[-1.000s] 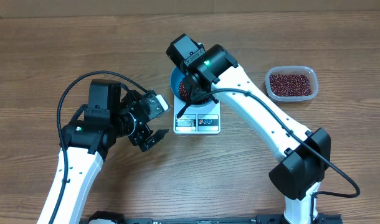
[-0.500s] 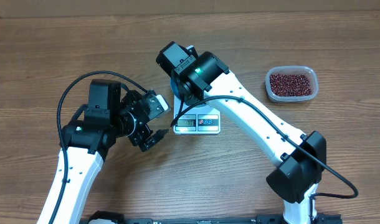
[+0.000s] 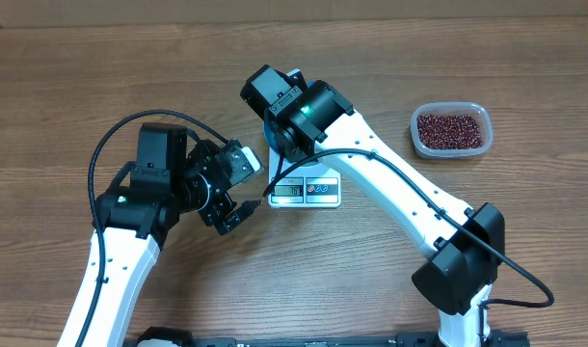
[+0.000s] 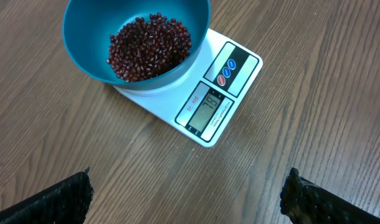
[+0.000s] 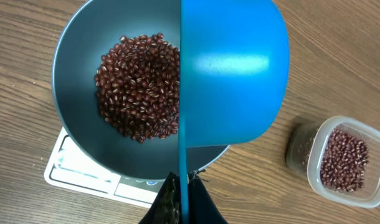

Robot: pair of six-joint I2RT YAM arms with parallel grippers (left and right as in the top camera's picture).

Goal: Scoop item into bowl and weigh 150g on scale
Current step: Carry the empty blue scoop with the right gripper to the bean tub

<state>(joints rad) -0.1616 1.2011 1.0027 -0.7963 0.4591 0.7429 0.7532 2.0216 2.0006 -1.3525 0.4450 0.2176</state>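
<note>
The teal-blue bowl (image 4: 84, 43) stands on the white scale (image 4: 230, 93), whose display is lit, and holds a heap of dark red-brown beans (image 4: 149, 46). My right gripper (image 5: 184, 186) is shut on the thin handle of a blue scoop (image 5: 233, 74), which is turned on its side above the bowl (image 5: 71, 68) and its beans (image 5: 137, 84). In the overhead view the right wrist covers most of the bowl; the scale (image 3: 308, 190) shows below it. My left gripper (image 4: 189, 177) hangs open over bare table, a little to the left of the scale, with nothing between its fingers.
A clear plastic tub (image 3: 451, 130) of more beans sits to the right of the scale, also visible in the right wrist view as the tub (image 5: 342, 162). The right arm reaches diagonally across the table from the front right.
The right wrist has moved left and farther over the bowl with the scoop, hiding the bowl from above; it has held still for the last half second. The left arm has not moved.
</note>
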